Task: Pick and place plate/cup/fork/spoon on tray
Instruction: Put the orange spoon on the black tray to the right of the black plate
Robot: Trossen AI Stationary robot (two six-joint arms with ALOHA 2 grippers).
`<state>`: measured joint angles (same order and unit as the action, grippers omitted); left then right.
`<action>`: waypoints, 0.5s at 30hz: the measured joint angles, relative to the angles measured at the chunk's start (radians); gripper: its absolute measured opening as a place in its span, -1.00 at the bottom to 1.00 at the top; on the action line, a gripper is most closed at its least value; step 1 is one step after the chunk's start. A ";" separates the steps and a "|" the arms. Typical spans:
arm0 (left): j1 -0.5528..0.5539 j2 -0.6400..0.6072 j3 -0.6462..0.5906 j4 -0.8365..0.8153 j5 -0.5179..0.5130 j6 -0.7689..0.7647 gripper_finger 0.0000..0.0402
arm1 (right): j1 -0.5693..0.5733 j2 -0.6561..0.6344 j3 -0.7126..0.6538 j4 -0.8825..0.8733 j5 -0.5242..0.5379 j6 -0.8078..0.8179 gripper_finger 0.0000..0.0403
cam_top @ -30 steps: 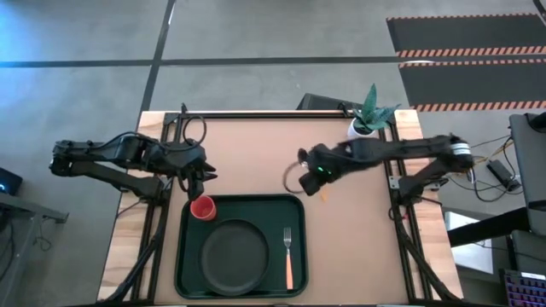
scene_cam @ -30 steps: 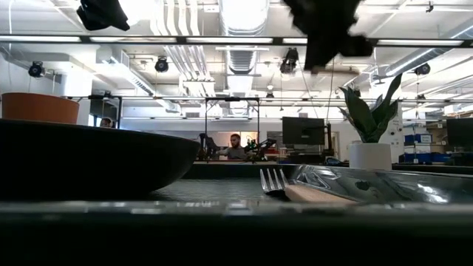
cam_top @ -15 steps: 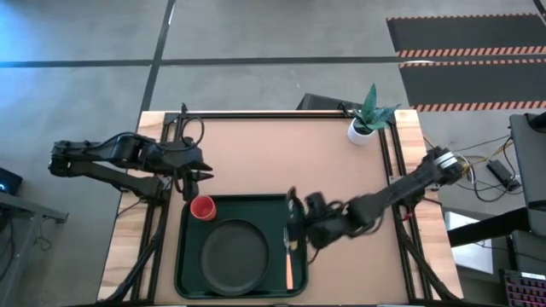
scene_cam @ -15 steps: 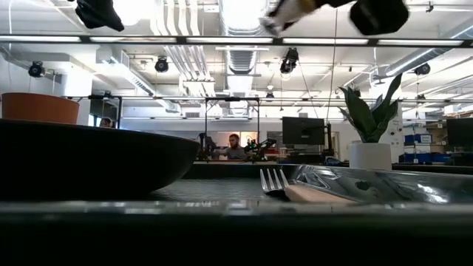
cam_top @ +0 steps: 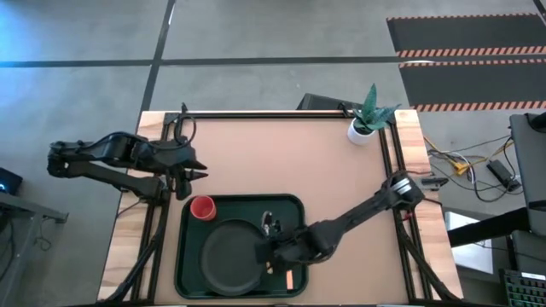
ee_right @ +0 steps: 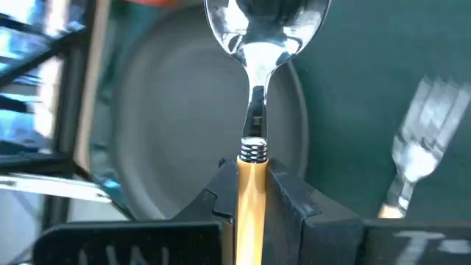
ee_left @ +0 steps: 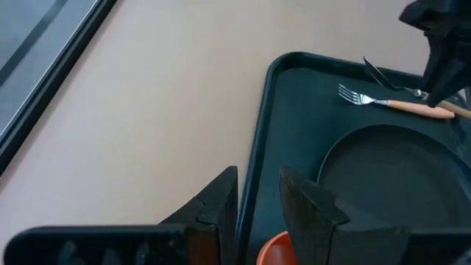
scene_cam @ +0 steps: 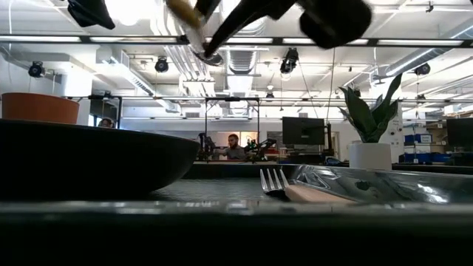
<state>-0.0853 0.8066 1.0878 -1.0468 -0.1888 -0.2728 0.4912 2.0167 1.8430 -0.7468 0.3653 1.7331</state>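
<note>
The dark green tray [cam_top: 182,256] lies at the table's near edge. On it rest the dark round plate [cam_top: 226,256], the red cup [cam_top: 202,207] at its far left corner, and the fork [ee_left: 383,101] to the right of the plate, lying flat. My right gripper [cam_top: 271,245] hovers over the tray by the plate's right rim, shut on the orange-handled spoon [ee_right: 265,22]. My left gripper [cam_top: 194,173] is open and empty, just beyond the tray's far left corner, apart from the cup. My right gripper pinches the spoon's orange handle [ee_right: 252,184] between its two fingers, at the end next to the metal neck. The fingers lie along the spoon, whose bowl [ee_right: 265,20] sticks out in front of them. The spoon is lifted clear above the plate and tray [scene_cam: 201,41].
A white pot with a green plant [cam_top: 365,128] stands at the table's far right corner. Bare tabletop [cam_top: 281,158] lies beyond the tray. In the low view, a person sits in the room behind the table [scene_cam: 234,145].
My right gripper has carried the spoon from the table's far middle toward the near edge and the left, ending over the tray beside the plate. My left gripper has drawn back a little from the cup toward the table's left and far side.
</note>
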 joint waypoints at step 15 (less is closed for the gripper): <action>0.000 -0.016 -0.007 -0.011 0.000 0.050 -0.58 | 0.048 0.208 0.229 -0.214 -0.150 0.210 -0.85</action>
<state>-0.0853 0.7906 1.0809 -1.0579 -0.1886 -0.2229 0.5395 2.2251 2.0716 -0.9606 0.2154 1.9428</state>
